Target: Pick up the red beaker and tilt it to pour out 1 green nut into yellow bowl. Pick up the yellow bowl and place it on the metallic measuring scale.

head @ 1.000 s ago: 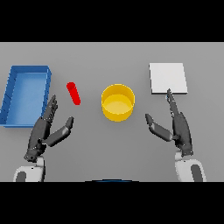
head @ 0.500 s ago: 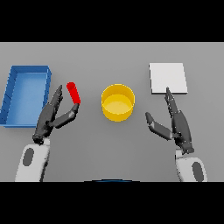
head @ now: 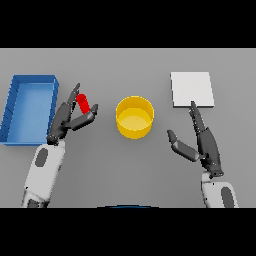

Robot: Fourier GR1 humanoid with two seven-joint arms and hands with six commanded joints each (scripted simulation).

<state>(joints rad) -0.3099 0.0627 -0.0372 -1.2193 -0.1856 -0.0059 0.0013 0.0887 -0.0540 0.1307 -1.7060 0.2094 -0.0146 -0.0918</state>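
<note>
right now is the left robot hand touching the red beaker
Cannot tell. In the head view the left robot hand brackets the red beaker, fingers on one side and thumb on the other, but neither contact nor a gap shows plainly.

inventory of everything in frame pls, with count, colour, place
red beaker: 1, red, left of centre, lying between the left hand's fingers and thumb
yellow bowl: 1, yellow, centre of the table, looks empty from here
measuring scale: 1, light grey square, far right
bin: 1, blue, far left edge, open top
table: 1, grey, under everything
green nut: none visible
left hand: 1, dark, reaching around the red beaker, fingers not closed on it
right hand: 1, dark, open, right of the yellow bowl, near side of the measuring scale, holding nothing
</note>
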